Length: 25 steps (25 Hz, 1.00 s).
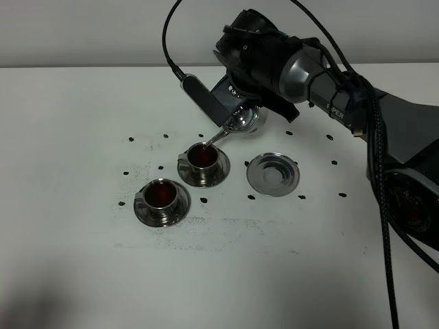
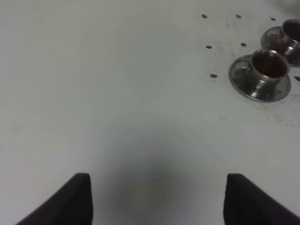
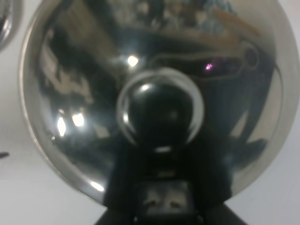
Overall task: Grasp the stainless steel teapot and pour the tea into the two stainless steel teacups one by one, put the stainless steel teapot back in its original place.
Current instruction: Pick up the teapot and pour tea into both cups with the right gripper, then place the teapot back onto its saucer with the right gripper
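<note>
My right gripper (image 1: 236, 110) is shut on the stainless steel teapot (image 1: 243, 121) and holds it tilted in the air. Its thin spout (image 1: 215, 138) points down into the far teacup (image 1: 203, 160), which holds dark red tea and stands on its saucer. The near teacup (image 1: 162, 196), also on a saucer, is full of dark red tea. The empty round saucer (image 1: 273, 173) lies to the right of the cups. In the right wrist view the teapot's lid (image 3: 84, 84) and knob (image 3: 159, 112) fill the picture. My left gripper (image 2: 159, 201) is open and empty over bare table, well away from the cups (image 2: 268, 65).
Small black marks (image 1: 131, 139) dot the white table (image 1: 82, 274) around the cups and saucer. The right arm's black body and cables (image 1: 384, 205) hang over the table's right side. The second cup (image 2: 293, 33) shows at the left wrist view's edge.
</note>
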Tool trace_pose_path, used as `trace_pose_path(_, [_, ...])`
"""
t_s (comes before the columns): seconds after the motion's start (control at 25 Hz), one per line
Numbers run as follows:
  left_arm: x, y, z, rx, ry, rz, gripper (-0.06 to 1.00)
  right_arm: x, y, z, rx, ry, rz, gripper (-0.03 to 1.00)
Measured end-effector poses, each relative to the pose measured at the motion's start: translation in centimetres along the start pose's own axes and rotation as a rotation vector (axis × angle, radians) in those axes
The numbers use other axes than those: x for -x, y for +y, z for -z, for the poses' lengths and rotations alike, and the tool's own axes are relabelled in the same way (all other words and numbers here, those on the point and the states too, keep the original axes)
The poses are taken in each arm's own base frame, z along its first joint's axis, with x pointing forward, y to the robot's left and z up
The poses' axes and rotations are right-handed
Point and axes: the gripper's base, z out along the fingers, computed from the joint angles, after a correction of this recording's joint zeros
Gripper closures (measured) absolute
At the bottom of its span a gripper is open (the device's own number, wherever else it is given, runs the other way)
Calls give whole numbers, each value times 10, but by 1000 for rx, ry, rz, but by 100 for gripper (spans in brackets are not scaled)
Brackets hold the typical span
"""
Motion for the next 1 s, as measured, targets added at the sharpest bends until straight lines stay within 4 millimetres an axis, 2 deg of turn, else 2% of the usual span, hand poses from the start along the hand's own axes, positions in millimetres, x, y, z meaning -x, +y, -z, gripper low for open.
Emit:
trace_pose_path(0.28, [0, 0, 0, 0, 0, 0, 37, -26, 0, 29, -14, -113, -162, 79])
trace_pose_path(0.48, [0, 0, 0, 0, 0, 0, 37, -36, 4, 32, 20, -211, -406, 79])
trace_pose_path(0.84, [0, 0, 0, 0, 0, 0, 37, -57, 13, 24, 163, -240, -1131, 79])
trace_pose_path(1.0, [0, 0, 0, 0, 0, 0, 37, -57, 18, 22, 268, -239, -1358, 79])
